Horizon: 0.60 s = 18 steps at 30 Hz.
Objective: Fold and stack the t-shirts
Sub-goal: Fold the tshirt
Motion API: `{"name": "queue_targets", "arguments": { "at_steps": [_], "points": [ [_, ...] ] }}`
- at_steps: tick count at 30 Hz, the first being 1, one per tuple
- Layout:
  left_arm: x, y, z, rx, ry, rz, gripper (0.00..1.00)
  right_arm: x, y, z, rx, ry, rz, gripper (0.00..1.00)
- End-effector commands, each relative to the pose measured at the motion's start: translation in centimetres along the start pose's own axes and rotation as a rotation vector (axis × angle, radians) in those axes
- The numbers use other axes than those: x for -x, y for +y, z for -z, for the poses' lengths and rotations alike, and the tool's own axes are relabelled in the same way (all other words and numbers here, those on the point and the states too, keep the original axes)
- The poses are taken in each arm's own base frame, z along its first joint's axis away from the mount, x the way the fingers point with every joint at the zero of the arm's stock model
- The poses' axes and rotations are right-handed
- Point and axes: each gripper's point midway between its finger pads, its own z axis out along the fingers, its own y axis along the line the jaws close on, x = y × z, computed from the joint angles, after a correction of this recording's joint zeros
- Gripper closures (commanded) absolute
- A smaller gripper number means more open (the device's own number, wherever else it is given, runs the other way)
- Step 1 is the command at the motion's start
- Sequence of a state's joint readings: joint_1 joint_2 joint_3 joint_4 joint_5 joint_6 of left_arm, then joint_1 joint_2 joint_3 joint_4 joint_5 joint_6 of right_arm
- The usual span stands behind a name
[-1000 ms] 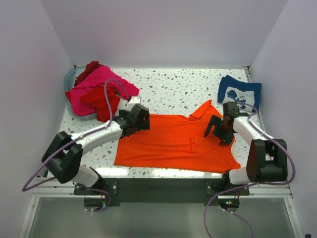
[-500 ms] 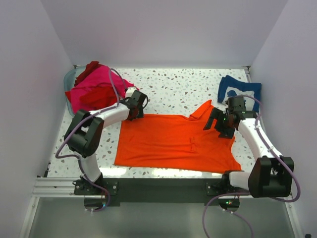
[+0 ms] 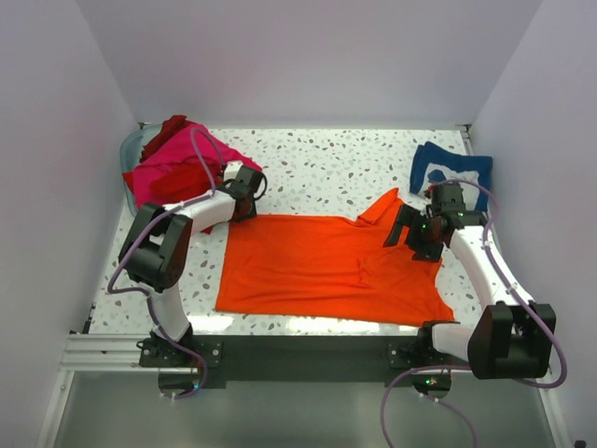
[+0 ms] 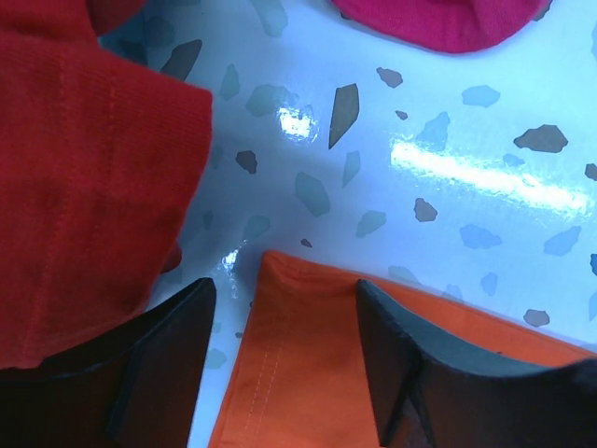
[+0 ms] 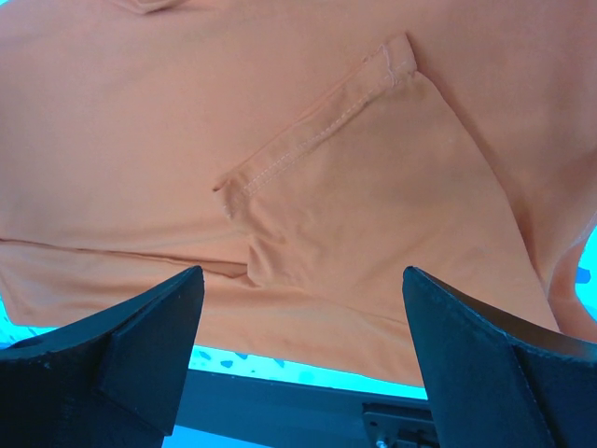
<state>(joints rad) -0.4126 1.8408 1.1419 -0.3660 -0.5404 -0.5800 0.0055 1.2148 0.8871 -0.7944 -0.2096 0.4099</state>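
Observation:
A bright orange t-shirt (image 3: 326, 266) lies spread flat on the speckled table. My left gripper (image 3: 244, 191) is open at the shirt's far left corner; in the left wrist view that corner (image 4: 298, 345) lies between the two fingers, ungripped. My right gripper (image 3: 415, 235) is open above the shirt's right side, near a folded sleeve (image 5: 373, 187). Hot pink (image 3: 173, 159) and red (image 3: 177, 185) t-shirts are heaped at the far left. A navy blue t-shirt with white print (image 3: 450, 173) lies folded at the far right.
The heap of shirts sits in a grey basket (image 3: 131, 149) at the far left corner. White walls enclose the table on three sides. A metal rail (image 3: 308, 355) runs along the near edge.
My left gripper moved down and left from over the shirt to its far left corner. My right gripper rose slightly toward the far side.

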Motion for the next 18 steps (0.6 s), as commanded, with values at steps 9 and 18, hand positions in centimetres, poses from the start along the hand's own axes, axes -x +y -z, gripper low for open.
{"name": "queue_targets", "arguments": {
  "at_steps": [9,18],
  "points": [
    [0.8,0.6,-2.1,0.026,-0.014,0.003,0.51,-1.2,-0.2,-0.2,0.021,0.031,0.027,0.1],
    [0.9,0.9,-2.3,0.022,-0.018,-0.003,0.62,-1.2,-0.1,-0.2,0.024,0.034,0.028,0.1]
  ]
}}
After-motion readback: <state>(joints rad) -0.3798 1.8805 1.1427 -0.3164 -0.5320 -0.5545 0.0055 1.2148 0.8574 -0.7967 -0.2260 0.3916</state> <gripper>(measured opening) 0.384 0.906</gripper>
